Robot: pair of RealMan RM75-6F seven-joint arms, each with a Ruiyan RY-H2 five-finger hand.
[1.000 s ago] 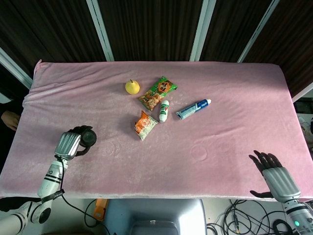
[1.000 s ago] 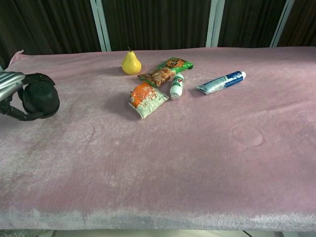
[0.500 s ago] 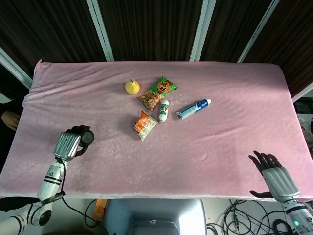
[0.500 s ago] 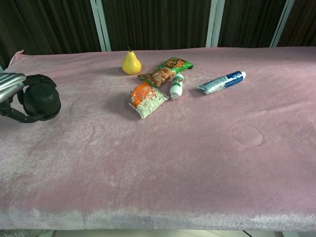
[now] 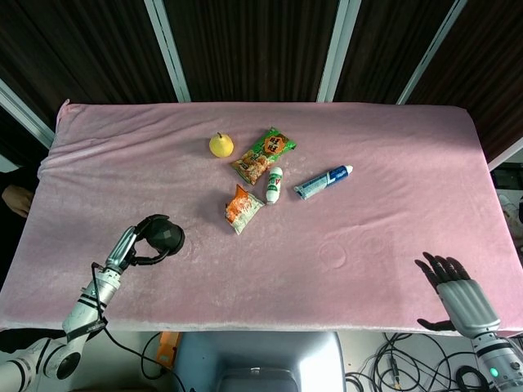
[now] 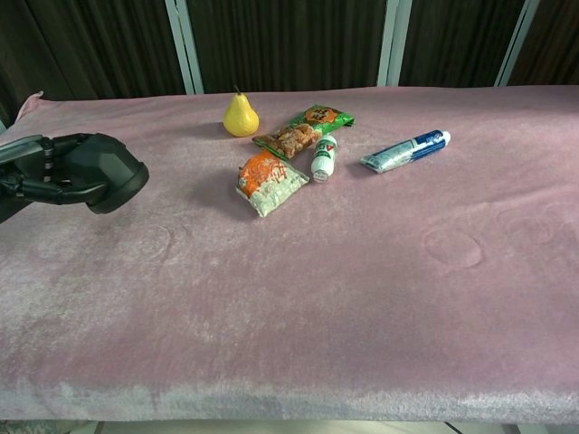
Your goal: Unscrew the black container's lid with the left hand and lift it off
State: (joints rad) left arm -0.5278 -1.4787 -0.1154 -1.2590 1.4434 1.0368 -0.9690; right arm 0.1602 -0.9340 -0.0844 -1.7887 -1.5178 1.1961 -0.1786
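While it is held tilted above the left front of the pink cloth (image 5: 392,204), the black container (image 5: 166,237) (image 6: 110,172) is grasped by the left hand (image 5: 135,245) (image 6: 45,172). It looks like light, rigid, smooth plastic, probably slippery; grip the round lid's rim. Further right, the right hand (image 5: 458,294) rests released, fingers spread.

Left hand (image 5: 131,249) gripping black container (image 5: 163,238) above pink table (image 5: 368,212), right hand (image 5: 458,294) splayed at near edge, pear (image 5: 221,145), snack packets, toothpaste tube (image 5: 322,181) mid-table.
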